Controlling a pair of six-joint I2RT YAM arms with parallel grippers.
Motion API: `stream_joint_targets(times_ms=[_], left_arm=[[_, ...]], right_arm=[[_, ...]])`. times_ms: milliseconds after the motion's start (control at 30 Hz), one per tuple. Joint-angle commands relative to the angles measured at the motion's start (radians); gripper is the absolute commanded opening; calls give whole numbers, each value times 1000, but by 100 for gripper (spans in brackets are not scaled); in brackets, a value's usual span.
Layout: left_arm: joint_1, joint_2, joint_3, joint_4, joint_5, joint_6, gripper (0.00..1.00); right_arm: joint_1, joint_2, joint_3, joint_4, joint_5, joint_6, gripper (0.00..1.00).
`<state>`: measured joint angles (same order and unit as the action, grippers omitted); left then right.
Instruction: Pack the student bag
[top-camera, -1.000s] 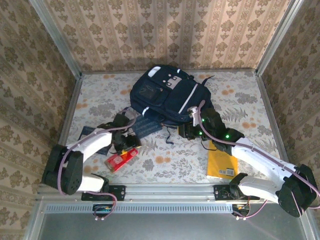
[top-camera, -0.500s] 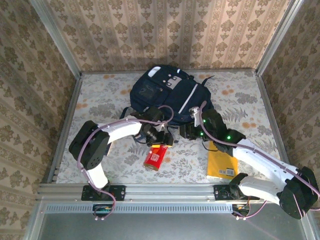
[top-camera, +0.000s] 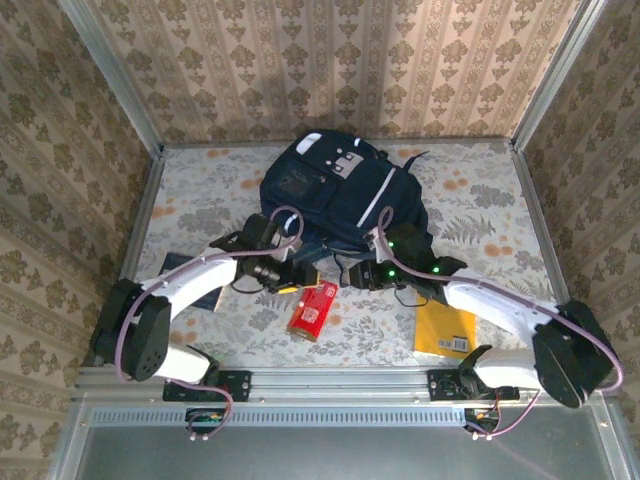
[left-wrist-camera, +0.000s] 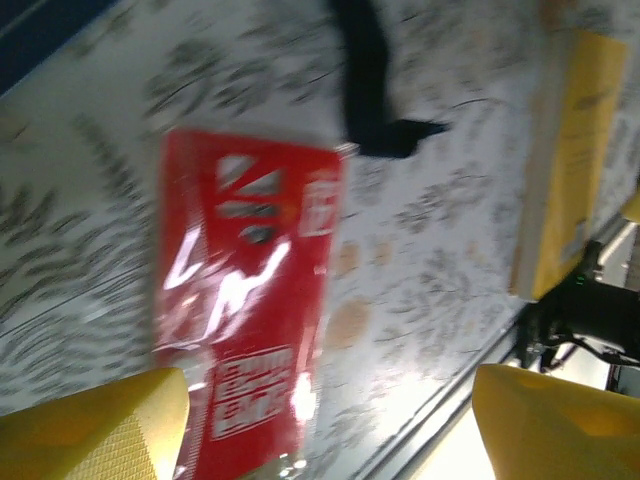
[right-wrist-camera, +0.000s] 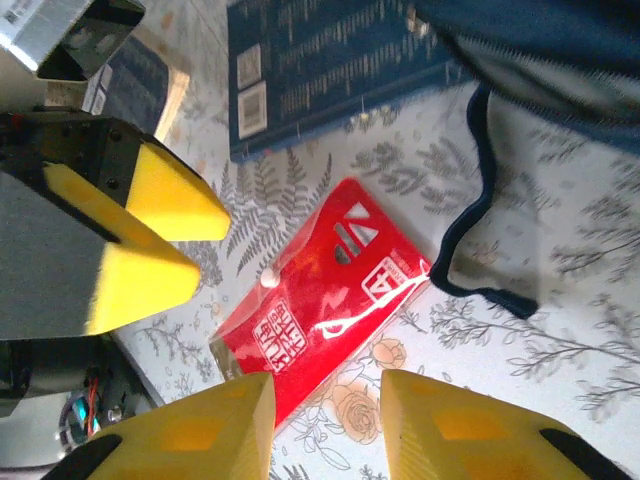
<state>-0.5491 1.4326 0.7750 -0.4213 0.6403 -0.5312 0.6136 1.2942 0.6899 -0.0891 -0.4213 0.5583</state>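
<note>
Bags: one student bag (top-camera: 335, 190) is lying at 12 o'clock on the table (top-camera: 480, 200) | packets: one red packet (top-camera: 313, 308) is lying at its 6 o'clock | books: one yellow book (top-camera: 445, 330) at 4 o'clock, two blue books (right-wrist-camera: 330, 60) | left gripper (left-wrist-camera: 330, 400) is gaping wide, empty | right gripper (right-wrist-camera: 325, 385) is standing narrowly parted, empty

No wording is legible.
Red packet (right-wrist-camera: 330, 300): white logo marks and boxed white print, glare-struck and unreadable.
One blue book (right-wrist-camera: 330, 60): two square scan codes (right-wrist-camera: 250, 90) and rows of fine white print, too small to read.
Yellow book (left-wrist-camera: 575, 150): faint print, illegible.
</note>
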Motion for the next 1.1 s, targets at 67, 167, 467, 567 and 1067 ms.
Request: stream_joint_targets(times_ms=[67, 167, 467, 567, 1067], left_arm=[[-5, 65, -60, 56, -27, -51, 76], [-10, 82, -85, 91, -61, -80, 76], [-35, 121, -80, 119, -74, -84, 77], [-36, 146, -83, 142, -51, -87, 77], [-41, 146, -94, 320, 141, -159, 75]], right_arm=[[73, 167, 46, 28, -112, 22, 35], [116, 251, 101, -30, -48, -6, 19], [136, 400, 151, -8, -25, 18, 1], [137, 435, 157, 1, -9, 26, 0], [136, 549, 184, 74, -52, 71, 0]])
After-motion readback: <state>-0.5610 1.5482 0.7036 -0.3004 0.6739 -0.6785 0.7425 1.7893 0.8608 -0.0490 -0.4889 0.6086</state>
